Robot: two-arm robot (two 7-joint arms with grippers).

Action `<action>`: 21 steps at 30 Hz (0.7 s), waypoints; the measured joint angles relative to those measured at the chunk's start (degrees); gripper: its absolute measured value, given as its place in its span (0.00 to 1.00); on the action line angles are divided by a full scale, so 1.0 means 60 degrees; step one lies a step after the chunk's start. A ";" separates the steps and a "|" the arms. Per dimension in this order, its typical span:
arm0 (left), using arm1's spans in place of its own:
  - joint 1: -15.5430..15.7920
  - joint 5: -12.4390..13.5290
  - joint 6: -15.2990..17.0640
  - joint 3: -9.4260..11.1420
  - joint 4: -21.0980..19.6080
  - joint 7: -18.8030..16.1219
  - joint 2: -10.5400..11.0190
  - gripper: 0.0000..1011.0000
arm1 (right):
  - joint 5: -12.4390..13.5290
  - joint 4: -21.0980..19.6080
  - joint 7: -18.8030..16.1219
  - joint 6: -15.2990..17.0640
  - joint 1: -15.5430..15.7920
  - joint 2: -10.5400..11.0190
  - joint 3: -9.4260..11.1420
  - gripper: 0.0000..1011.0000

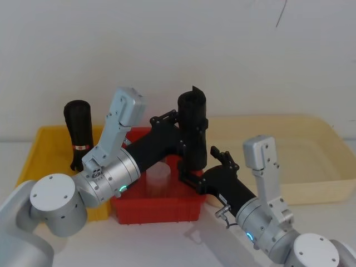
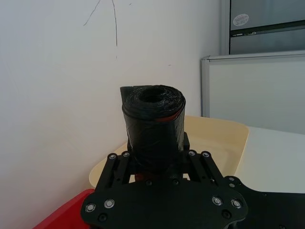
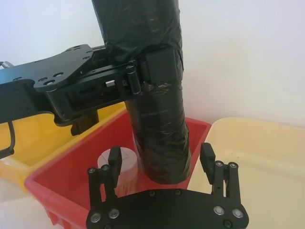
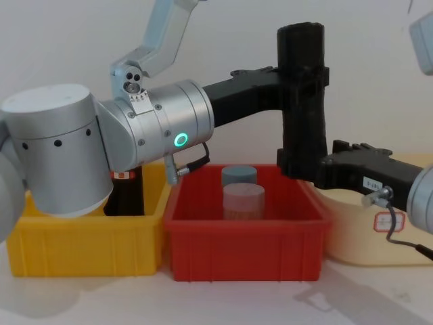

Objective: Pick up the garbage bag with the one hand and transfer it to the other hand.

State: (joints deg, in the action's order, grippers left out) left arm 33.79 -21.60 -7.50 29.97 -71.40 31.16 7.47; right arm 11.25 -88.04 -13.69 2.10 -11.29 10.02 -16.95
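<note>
1. Head view. The left gripper (image 1: 189, 127) reaches in from the left and is clamped around the upper half of the garbage bag (image 1: 192, 119). The bag stands upright in the air above the red bin (image 1: 156, 210). The right gripper (image 1: 201, 168) comes in from the lower right and sits at the bag's lower end. A second black roll with a red label (image 1: 78, 133) stands in the yellow bin (image 1: 33, 156) on the left. A cream tray (image 1: 311, 189) lies to the right of the red bin.

2. Left wrist view. The bag (image 2: 153, 124) rises between the left gripper's (image 2: 155, 155) fingers, which are pressed against both sides of it. The cream tray (image 2: 214, 138) lies behind.

3. Right wrist view. The right gripper's (image 3: 161, 160) fingers (image 3: 114, 162) stand apart, one on each side of the bag's (image 3: 159, 124) lower end. A gap shows between each finger and the bag, so the jaws are open and not touching it. Higher up, the left gripper (image 3: 143, 71) is closed on the bag. The bag's lower end hangs over the red bin (image 3: 47, 186), just beside a pale cylinder (image 3: 119, 162) standing inside.

4. Chest view. The bag (image 4: 302, 54) is upright, its top well above the bin walls, with the left gripper (image 4: 301, 78) holding it near the top. The right gripper (image 4: 304, 166) is level with the bag's bottom, at the red bin's (image 4: 243, 250) right rear corner. A grey cylinder (image 4: 239, 176) stands in the bin behind the pale one (image 4: 242, 200).
</note>
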 joint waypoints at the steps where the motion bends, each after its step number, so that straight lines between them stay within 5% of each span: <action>1: 0.0001 0.0000 0.0000 0.0000 0.0000 0.0000 0.0000 0.46 | -0.0014 0.0014 0.0001 0.0005 -0.0014 -0.0006 -0.0004 0.99; 21: 0.0000 0.0000 0.0000 0.0000 0.0000 0.0000 0.0000 0.46 | -0.0381 0.0185 0.0201 0.0284 -0.0183 -0.0154 -0.0063 0.99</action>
State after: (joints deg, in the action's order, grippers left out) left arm 33.79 -21.60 -7.50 29.97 -71.40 31.16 7.47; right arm 8.96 -86.93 -12.48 3.81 -12.39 9.10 -17.33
